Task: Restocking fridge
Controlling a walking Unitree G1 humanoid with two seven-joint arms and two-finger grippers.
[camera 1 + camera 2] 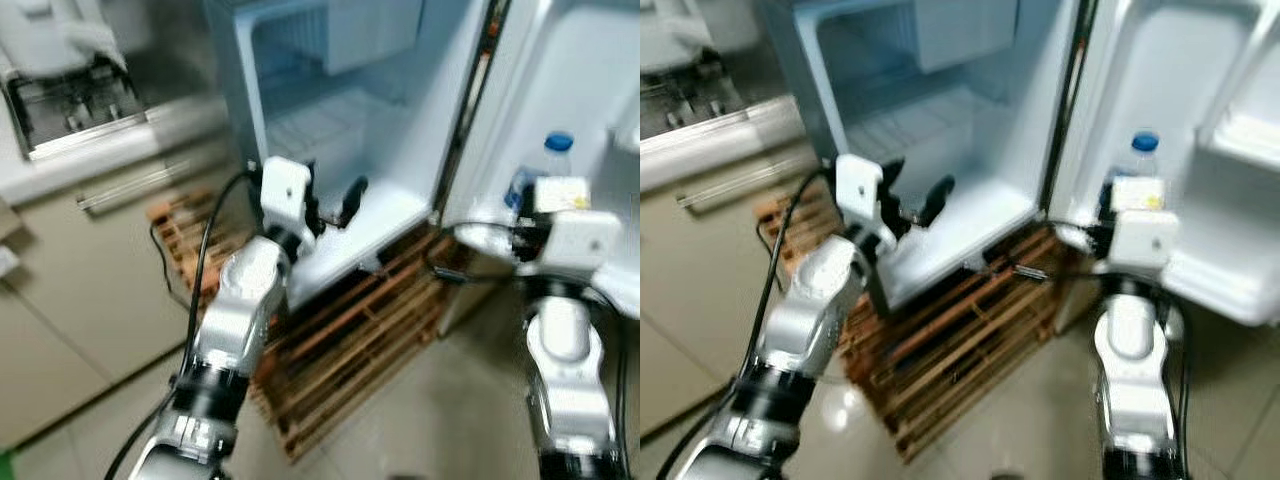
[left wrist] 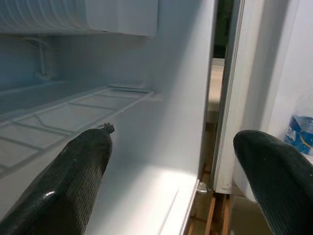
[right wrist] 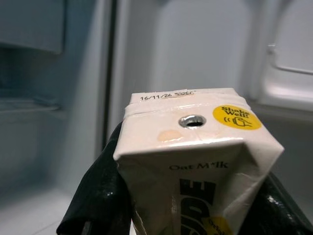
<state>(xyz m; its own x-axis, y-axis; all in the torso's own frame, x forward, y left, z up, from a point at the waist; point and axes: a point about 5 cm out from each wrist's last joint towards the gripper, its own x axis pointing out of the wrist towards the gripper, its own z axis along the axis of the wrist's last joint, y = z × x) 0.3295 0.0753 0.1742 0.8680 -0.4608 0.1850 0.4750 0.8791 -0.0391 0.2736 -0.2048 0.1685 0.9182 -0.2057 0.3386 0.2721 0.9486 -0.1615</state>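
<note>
The carton (image 3: 195, 161) is clenched between the 2 fingers of the right gripper (image 3: 181, 196), near the door shelf (image 1: 1200, 265) beside a bottle (image 1: 1137, 165). The left gripper (image 1: 333, 205) is open at the fridge (image 1: 350, 140). The carton could knock the bottle if pushed in too close.

Your left gripper (image 1: 335, 200) sits left of centre in the head view, its arm raised forward and its fingers (image 2: 80, 166) spread wide apart. Your right gripper (image 3: 186, 196), at the right, is clamped on an oat milk carton (image 3: 195, 147).
</note>
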